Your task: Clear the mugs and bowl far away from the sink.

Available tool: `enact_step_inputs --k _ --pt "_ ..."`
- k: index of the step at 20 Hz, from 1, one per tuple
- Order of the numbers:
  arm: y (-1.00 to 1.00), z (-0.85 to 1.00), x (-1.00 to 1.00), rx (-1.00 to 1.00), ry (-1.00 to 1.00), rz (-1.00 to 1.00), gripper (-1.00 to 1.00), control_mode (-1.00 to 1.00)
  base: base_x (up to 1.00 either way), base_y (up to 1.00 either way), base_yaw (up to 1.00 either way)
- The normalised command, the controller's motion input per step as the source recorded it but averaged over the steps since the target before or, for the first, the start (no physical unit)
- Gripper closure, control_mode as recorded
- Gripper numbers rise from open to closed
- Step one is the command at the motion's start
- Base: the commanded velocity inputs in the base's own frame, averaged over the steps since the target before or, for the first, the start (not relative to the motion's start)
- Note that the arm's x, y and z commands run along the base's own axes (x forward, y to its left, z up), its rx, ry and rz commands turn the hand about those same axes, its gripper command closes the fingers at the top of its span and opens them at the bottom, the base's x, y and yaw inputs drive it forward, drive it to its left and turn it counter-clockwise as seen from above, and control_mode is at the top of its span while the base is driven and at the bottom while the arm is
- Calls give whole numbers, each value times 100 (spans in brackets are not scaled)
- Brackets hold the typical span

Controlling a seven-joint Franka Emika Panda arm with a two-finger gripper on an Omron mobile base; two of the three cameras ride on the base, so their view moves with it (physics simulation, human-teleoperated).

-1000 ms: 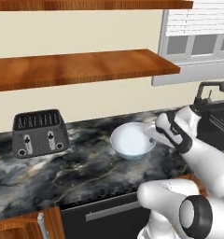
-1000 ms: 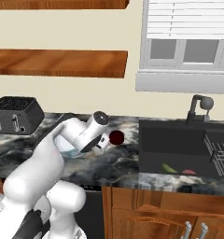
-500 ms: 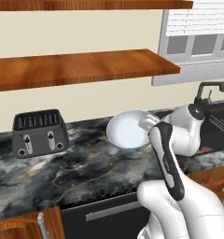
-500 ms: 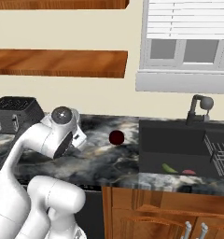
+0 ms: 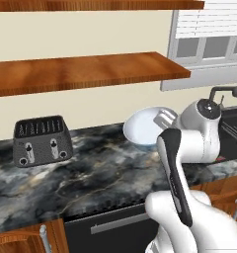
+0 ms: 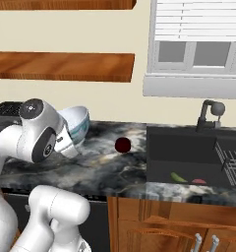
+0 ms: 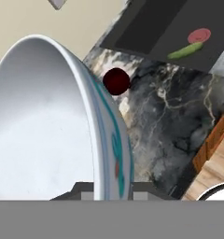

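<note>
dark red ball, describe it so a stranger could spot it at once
Find the dark recessed sink in the marbled black-grey stone counter. Just beside its near-toaster edge a small dark red ball stands alone on the stone, far smaller than the large white bowl held up by the gripper.

Even, bright, diffuse rendered light; no glare. Soft shading under the brown wooden shelf [image 5: 86, 71]. Marbled black-grey stone counter [image 5: 91, 168] sharp; hand view coarse and pixelated, edges undistorted.

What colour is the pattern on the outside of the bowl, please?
Teal with a small red mark, on the bowl's white outer wall; clearest in the hand view.
</note>
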Motion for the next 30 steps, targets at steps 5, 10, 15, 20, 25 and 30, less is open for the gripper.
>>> enact_step_inputs --k 5,10,15,20,25,30 --pt "-41 35 -61 17 4 -31 100 -100 0 0 0" --pt "-20 36 -60 22 0 -11 100 -100 0 0 0" --pt "-8 16 -36 16 -2 -12 100 -100 0 0 0" --pt "0 14 -11 3 -9 -15 100 -100 0 0 0" --pt "0 29 -12 0 -14 -20 100 -100 0 0 0" --pt "0 13 -30 0 -11 -9 100 -100 0 0 0"
